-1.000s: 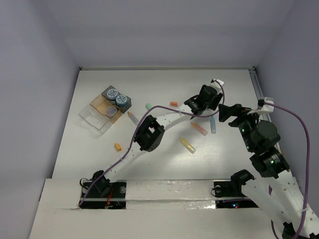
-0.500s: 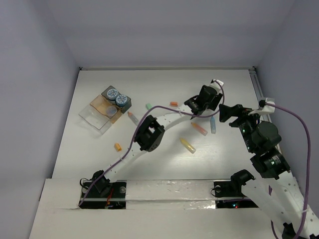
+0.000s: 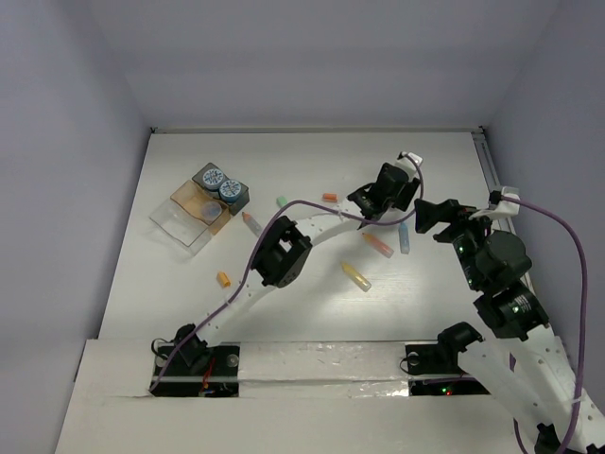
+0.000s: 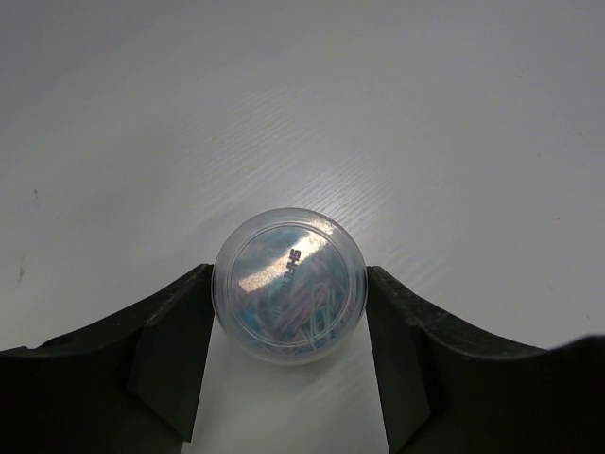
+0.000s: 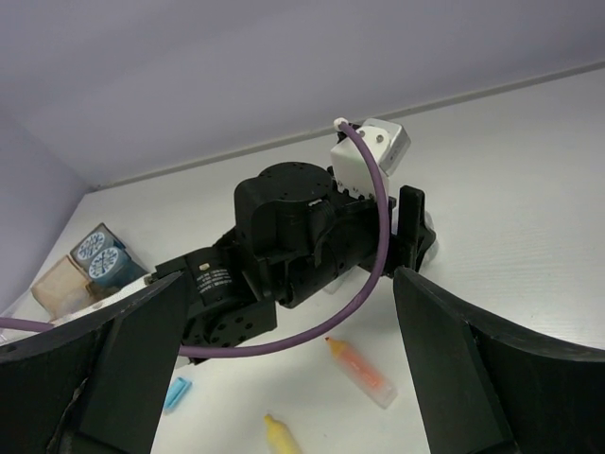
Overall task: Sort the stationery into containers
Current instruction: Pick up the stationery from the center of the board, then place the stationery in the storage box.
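Left gripper [image 4: 288, 295] was seen closed on a small round translucent lidded cup [image 4: 288, 279] filled with coloured paper clips, one dark finger pressed to each side of it; whether the cup was resting on the white table [image 4: 425, 113] or raised off it could not be told. In the overhead view this grip was placed right of centre, toward the far side. Right gripper [image 5: 288, 284] was held wide open with nothing between its fingers, just right of the left wrist. A short orange pen [image 3: 378, 245], a yellow pen [image 3: 356, 275] and a blue pen [image 3: 405, 236] were laid on the table near both grippers. At the far left a dark grey box [image 3: 238, 201] was seen with two round blue-patterned tubs [image 3: 212, 177] inside, a tan wood-coloured tray [image 3: 186, 200] set against its near side and a clear plastic tray [image 3: 175, 227] beside that. A pink pen [image 3: 252, 223] was laid just right of the trays, and a small orange eraser block [image 3: 224, 279] nearer.
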Tool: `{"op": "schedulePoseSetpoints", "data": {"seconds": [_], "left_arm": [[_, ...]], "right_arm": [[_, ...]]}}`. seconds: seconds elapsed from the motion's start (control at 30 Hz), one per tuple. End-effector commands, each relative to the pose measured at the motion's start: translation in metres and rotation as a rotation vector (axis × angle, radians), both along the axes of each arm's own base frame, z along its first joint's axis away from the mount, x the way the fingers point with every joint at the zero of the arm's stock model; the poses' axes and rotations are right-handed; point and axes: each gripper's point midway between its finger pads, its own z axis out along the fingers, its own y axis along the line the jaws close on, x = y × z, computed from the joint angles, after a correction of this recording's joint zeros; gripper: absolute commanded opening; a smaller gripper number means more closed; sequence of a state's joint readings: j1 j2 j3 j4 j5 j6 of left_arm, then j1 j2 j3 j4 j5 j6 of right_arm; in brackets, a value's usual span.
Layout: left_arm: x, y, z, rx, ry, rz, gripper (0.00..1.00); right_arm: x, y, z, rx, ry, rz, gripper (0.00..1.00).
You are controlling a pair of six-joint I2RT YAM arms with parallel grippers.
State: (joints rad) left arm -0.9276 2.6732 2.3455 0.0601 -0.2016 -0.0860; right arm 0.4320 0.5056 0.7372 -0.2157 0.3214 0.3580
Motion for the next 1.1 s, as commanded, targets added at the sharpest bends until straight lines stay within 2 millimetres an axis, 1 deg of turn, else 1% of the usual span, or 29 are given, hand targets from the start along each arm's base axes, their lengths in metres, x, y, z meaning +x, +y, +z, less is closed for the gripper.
{"op": "schedulePoseSetpoints", "data": {"seconds": [0.0,0.03,0.07,0.1,0.13,0.17,0.2,0.23,0.27,0.3,0.33,0.37,0.4,0.43,0.47,0.5,0.53,0.6,0.63,0.67,0.7,0.73,0.8,0.83,0.9,0.93,0.97,1.0,1.07], "left_arm": [[0.002,0.006,0.121,-0.143,-0.125,0.001,0.3],[-0.001,0.011,0.159,-0.191,-0.167,0.005,0.3],[0.004,0.021,0.172,-0.206,-0.183,0.02,0.3],[0.0,0.026,0.174,-0.204,-0.181,0.02,0.29],[0.001,0.04,0.212,-0.252,-0.223,0.04,0.29],[0.006,0.054,0.221,-0.258,-0.233,0.064,0.29],[0.003,0.071,0.236,-0.266,-0.242,0.089,0.29],[0.004,0.083,0.246,-0.274,-0.253,0.109,0.29],[0.012,0.102,0.25,-0.268,-0.257,0.145,0.29],[0.016,0.135,0.257,-0.264,-0.261,0.21,0.29],[0.01,0.144,0.263,-0.272,-0.258,0.224,0.29],[0.02,0.172,0.262,-0.273,-0.25,0.276,0.29],[0.018,0.194,0.235,-0.239,-0.207,0.311,0.29],[0.011,0.223,0.265,-0.31,-0.226,0.366,0.29],[0.011,0.246,0.262,-0.316,-0.217,0.414,0.3],[0.016,0.287,0.231,-0.277,-0.174,0.494,0.3],[0.007,0.315,0.25,-0.318,-0.194,0.536,0.3],[0.003,0.36,0.241,-0.348,-0.162,0.628,0.3],[-0.004,0.399,0.231,-0.342,-0.141,0.695,0.3],[-0.008,0.419,0.226,-0.346,-0.13,0.735,0.3],[-0.013,0.437,0.224,-0.361,-0.124,0.777,0.3],[-0.024,0.466,0.218,-0.351,-0.121,0.837,0.3],[-0.037,0.496,0.209,-0.344,-0.111,0.897,0.3],[-0.041,0.516,0.203,-0.33,-0.106,0.946,0.3],[-0.049,0.543,0.191,-0.311,-0.095,1.012,0.3],[-0.051,0.544,0.186,-0.303,-0.089,1.013,0.3],[-0.052,0.556,0.181,-0.296,-0.085,1.043,0.31],[-0.053,0.561,0.177,-0.287,-0.079,1.057,0.31],[-0.054,0.572,0.16,-0.258,-0.051,1.092,0.31]], "right_arm": [[0.003,-0.002,0.01,0.003,-0.043,-0.013,0.93],[0.003,-0.002,0.009,0.002,-0.04,-0.011,0.93],[0.004,-0.001,0.008,0.002,-0.04,-0.008,0.93],[0.003,-0.001,0.008,0.003,-0.04,-0.01,0.93],[0.004,-0.001,0.006,0.002,-0.037,-0.01,0.93],[0.004,-0.001,0.006,0.003,-0.039,-0.01,0.93],[0.004,-0.001,0.005,0.003,-0.039,-0.008,0.93],[0.004,0.0,0.004,0.002,-0.034,-0.005,0.93],[0.004,0.0,0.004,0.003,-0.036,-0.004,0.93],[0.005,0.001,0.002,0.003,-0.033,-0.001,0.93],[0.006,0.002,0.0,-0.001,-0.028,0.001,0.93],[0.007,0.002,-0.002,-0.004,-0.022,0.0,0.93],[0.009,0.003,-0.003,-0.006,-0.016,0.0,0.93],[0.012,0.004,-0.008,-0.018,0.007,-0.002,0.93],[0.014,0.005,-0.01,-0.022,0.015,0.001,0.93],[0.015,0.007,-0.012,-0.025,0.022,0.006,0.94],[0.016,0.009,-0.014,-0.029,0.026,0.014,0.94],[0.019,0.012,-0.019,-0.032,0.041,0.021,0.94],[0.02,0.013,-0.02,-0.033,0.041,0.027,0.94],[0.021,0.014,-0.019,-0.031,0.032,0.029,0.94],[0.024,0.016,-0.025,-0.036,0.047,0.031,0.94],[0.025,0.016,-0.027,-0.042,0.056,0.032,0.94],[0.028,0.018,-0.033,-0.05,0.074,0.032,0.94],[0.029,0.02,-0.034,-0.051,0.078,0.042,0.94],[0.03,0.021,-0.037,-0.055,0.088,0.046,0.94],[0.03,0.022,-0.037,-0.055,0.088,0.049,0.94],[0.03,0.021,-0.038,-0.056,0.093,0.048,0.94],[0.03,0.021,-0.039,-0.058,0.095,0.048,0.94],[0.032,0.022,-0.042,-0.063,0.107,0.046,0.94]]}}
